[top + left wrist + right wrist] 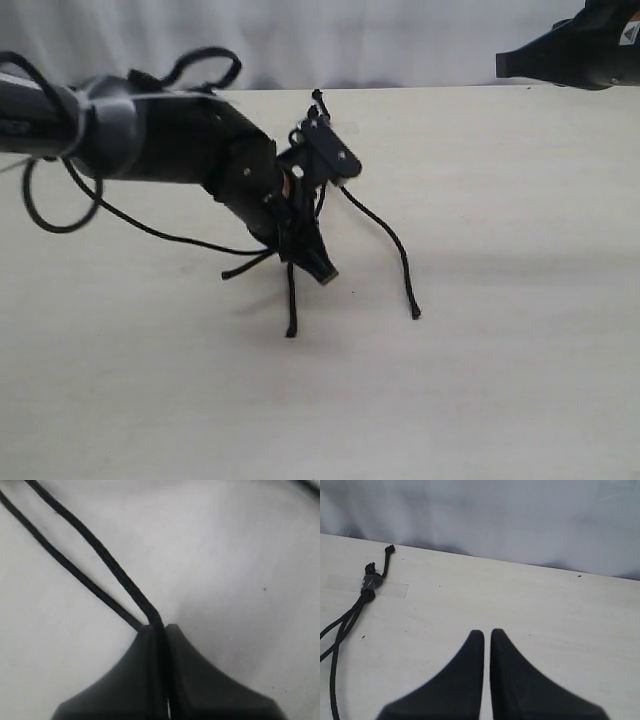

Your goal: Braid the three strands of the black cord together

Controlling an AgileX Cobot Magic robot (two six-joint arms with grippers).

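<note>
Black cord (370, 582) lies with its knotted end pinned to the desk (520, 330) under a strip of clear tape (392, 588), on the far side of the left gripper (322, 272) near the desk's back edge. From that knot the three strands (385, 240) fan out toward the left gripper. The left gripper points down at the desk, its jaws pressed together on the pinched strand (115, 572), which runs straight into the seam between the fingertips. A second strand (70, 567) runs alongside it and ends against the outside of one finger; whether it is also caught cannot be told. In the exterior view a length of strand lying on the desk shows below the left gripper, another pokes out just beside it on the arm's side, and the third strand (400, 265) curves away on the opposite side, apart from the gripper and lying free. The right gripper (486, 634) is well apart from the left one, held above the desk facing the taped knot, its fingers drawn almost together with only a thin slit between them and nothing in it.
</note>
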